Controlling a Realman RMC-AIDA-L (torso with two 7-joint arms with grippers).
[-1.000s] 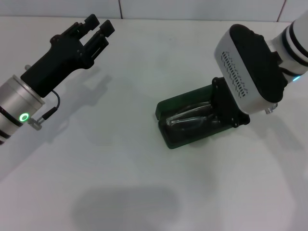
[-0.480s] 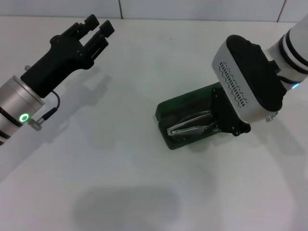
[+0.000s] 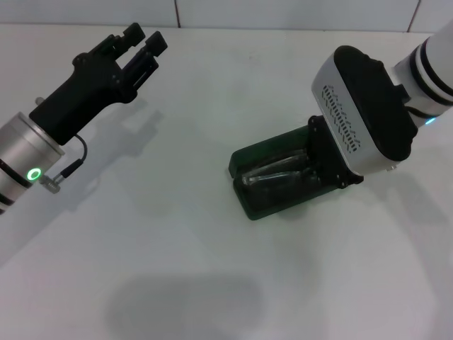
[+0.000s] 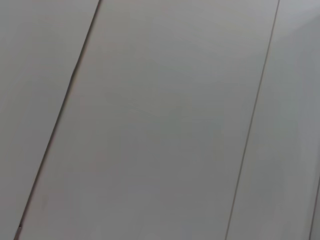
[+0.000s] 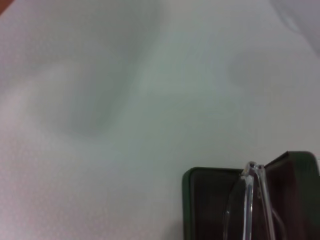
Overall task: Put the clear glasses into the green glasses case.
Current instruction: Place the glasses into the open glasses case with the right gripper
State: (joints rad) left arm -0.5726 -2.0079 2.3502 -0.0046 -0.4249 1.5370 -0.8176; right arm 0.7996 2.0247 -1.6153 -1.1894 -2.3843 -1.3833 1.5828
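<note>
So the right gripper (image 3: 320,164) sits right of centre in the head view, pushed down over the right end of the green glasses case (image 3: 272,195). Its fingers are hidden behind its own black mount and the big white housing, so I honestly can't tell how wide they are, but they've got hold of the clear glasses.

Working outward: the clear glasses (image 3: 276,173) are held just over the dark lining of the open case, and in the right wrist view the lens edge (image 5: 250,200) stands up inside the case wall (image 5: 186,205). They're not fully seated yet, still riding a bit high.

What could go wrong, I reckon: with the fingers holding the frame, pulling away could drag the glasses back out or skid the light case across the white table (image 3: 212,269). A proud arm could also block the lid.

Long axis of both case and glasses runs from lower left of the frame up to the right, towards that gripper.

Left gripper (image 3: 138,42) hangs idle at upper left, fingers slightly apart, holding nothing.
</note>
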